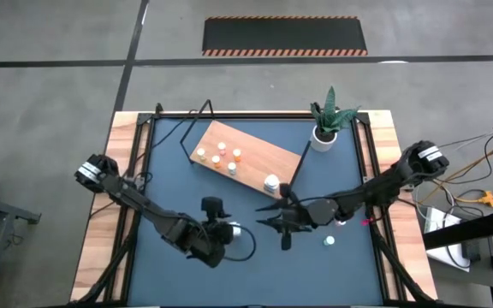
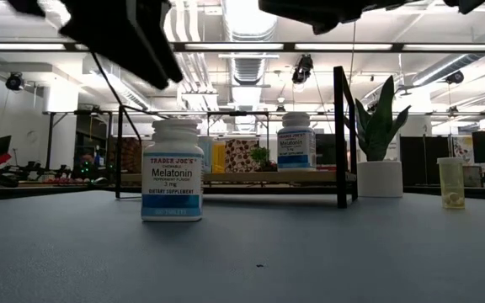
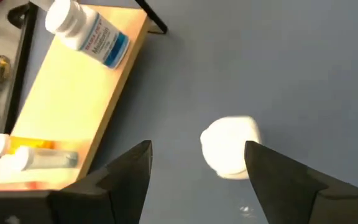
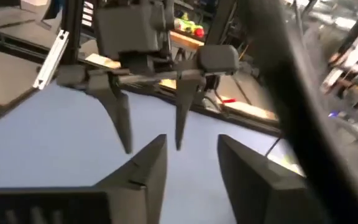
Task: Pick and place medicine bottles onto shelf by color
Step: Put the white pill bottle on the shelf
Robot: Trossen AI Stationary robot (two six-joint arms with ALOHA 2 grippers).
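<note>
While several small bottles (image 1: 219,157) and one large white bottle (image 1: 270,182) already stood on the shelf (image 1: 255,154), the sorting was judged unfinished. A second large white bottle (image 1: 235,229) stood on the blue table (image 1: 169,171) near the front, just beside the left gripper (image 3: 197,165), whose fingers were spread wide and held nothing. A small yellowish bottle (image 1: 329,241) also remained on the table, well apart from the shelf. The right gripper (image 4: 191,165) hung near the centre, fingers parted and empty. At least two bottles remained to be placed.
</note>
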